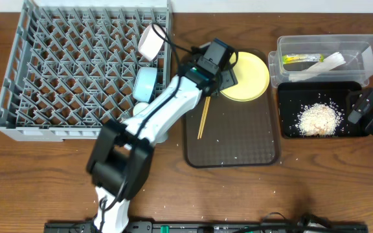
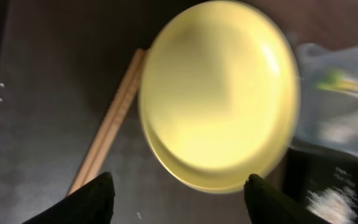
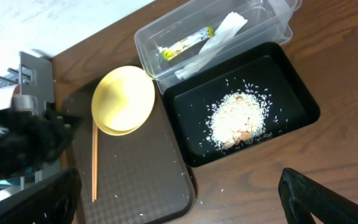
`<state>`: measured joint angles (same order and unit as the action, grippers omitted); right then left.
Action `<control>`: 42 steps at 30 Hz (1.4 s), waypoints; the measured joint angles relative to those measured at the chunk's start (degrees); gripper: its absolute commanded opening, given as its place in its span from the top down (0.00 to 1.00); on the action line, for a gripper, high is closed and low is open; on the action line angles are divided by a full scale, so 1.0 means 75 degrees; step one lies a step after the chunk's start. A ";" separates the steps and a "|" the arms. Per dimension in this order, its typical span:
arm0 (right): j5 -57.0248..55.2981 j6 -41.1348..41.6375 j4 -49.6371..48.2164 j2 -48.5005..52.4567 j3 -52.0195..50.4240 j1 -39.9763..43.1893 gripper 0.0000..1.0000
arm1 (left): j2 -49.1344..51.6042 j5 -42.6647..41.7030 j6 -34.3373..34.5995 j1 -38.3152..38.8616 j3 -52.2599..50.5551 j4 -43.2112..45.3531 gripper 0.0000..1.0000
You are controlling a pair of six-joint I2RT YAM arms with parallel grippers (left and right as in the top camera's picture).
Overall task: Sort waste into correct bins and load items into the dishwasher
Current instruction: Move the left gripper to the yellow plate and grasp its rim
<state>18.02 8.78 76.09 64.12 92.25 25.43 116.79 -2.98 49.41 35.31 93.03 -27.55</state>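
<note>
Overhead: wrapper (image 1: 298,58) and paper strip (image 1: 326,63) lie in the clear tub (image 1: 371,46), rice (image 1: 318,118) in the black tray (image 1: 289,97), a white dish (image 1: 151,42) and blue bowl (image 1: 144,84) in the dish rack (image 1: 63,71) — waste looks sorted. Left wrist: the left gripper (image 2: 179,193) stands spread astride the yellow plate (image 2: 216,93) on the brown tray (image 2: 42,93), chopsticks (image 2: 110,130) beside it — neither yet loaded. Right wrist: the right gripper (image 3: 179,199) hangs spread, empty.

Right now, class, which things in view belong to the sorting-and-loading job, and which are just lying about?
Job: yellow plate, chopsticks, green-and-yellow wrapper, paper strip, rice scraps, clear tub, black tray, dish rack, blue bowl.
Lying about: brown tray, wooden table.
</note>
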 measured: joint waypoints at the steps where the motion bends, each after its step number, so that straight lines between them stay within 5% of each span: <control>1: 0.0003 0.0000 0.0006 0.0000 0.0000 0.0000 0.01 | 0.0181 0.0020 0.0050 0.0000 0.0000 0.0125 0.32; 19: 0.0000 0.0000 0.0003 0.0000 0.0000 0.0000 0.01 | 0.1530 0.0189 0.0644 0.0000 0.0023 0.0924 0.48; 29: 0.0003 0.0000 0.0003 0.0000 0.0000 0.0000 0.01 | 0.1591 0.0134 0.0839 0.0000 0.0338 -0.0353 0.57; 37: 0.0000 0.0000 0.0003 0.0000 0.0000 0.0000 0.01 | 0.1515 -0.0119 0.0839 -0.0009 0.0487 -0.2142 0.57; 42: 0.0000 0.0000 0.0003 0.0000 0.0000 0.0000 0.01 | 0.1501 -0.0166 0.0848 -0.0020 0.0484 -0.2363 0.43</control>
<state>18.02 8.78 76.12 64.12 92.25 25.43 128.05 -4.23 55.77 35.16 96.66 -45.28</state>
